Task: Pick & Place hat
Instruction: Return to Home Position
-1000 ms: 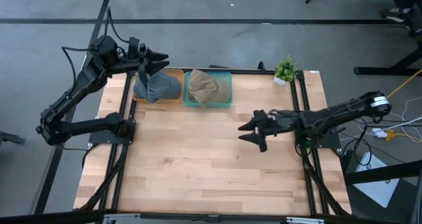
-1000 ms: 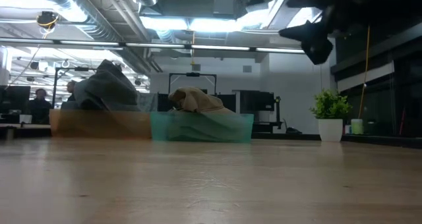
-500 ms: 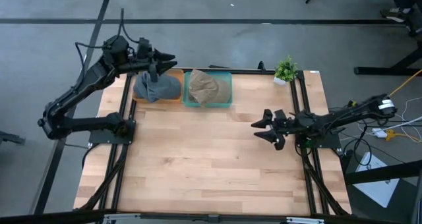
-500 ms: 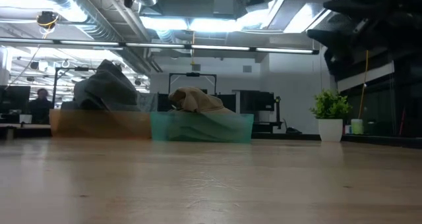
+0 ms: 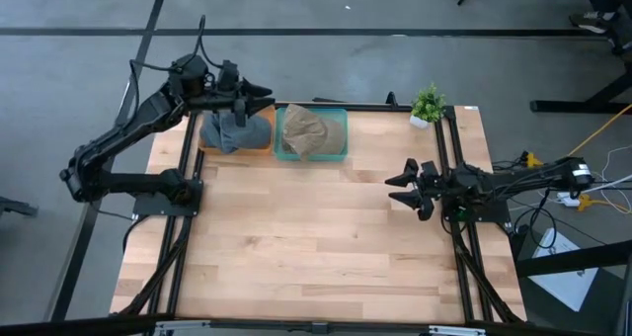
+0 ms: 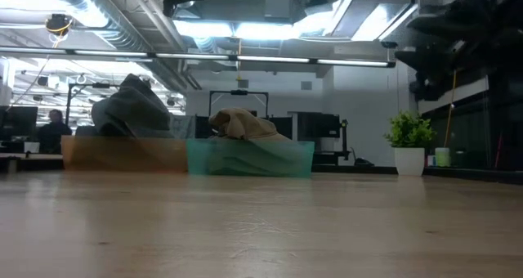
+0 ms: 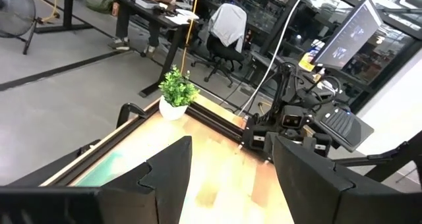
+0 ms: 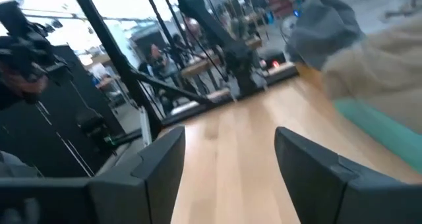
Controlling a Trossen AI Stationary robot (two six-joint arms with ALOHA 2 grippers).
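Note:
A grey hat (image 5: 235,130) lies crumpled in an orange bin (image 5: 259,144) at the table's far left. Beside it a tan hat (image 5: 308,131) rests in a green bin (image 5: 339,148). In the low view the grey hat (image 6: 131,110) and the tan hat (image 6: 243,124) both stick up above their bins' rims. My left gripper (image 5: 265,105) hovers open, high above the far edge between the two bins, with nothing between its fingers (image 7: 168,174). My right gripper (image 5: 397,188) stands open over the table's right part, pointing toward the left, and holds nothing (image 8: 229,141).
A small potted plant (image 5: 428,106) stands at the far right corner. Black frame rails (image 5: 449,148) run along the table's right and left sides. Bare wood (image 5: 296,237) fills the middle and near part of the table.
My right gripper has drawn back toward the table's right edge, staying open. My left gripper has drifted along the far edge toward the right, from over the orange bin to the gap between the bins. Both hats lie as before.

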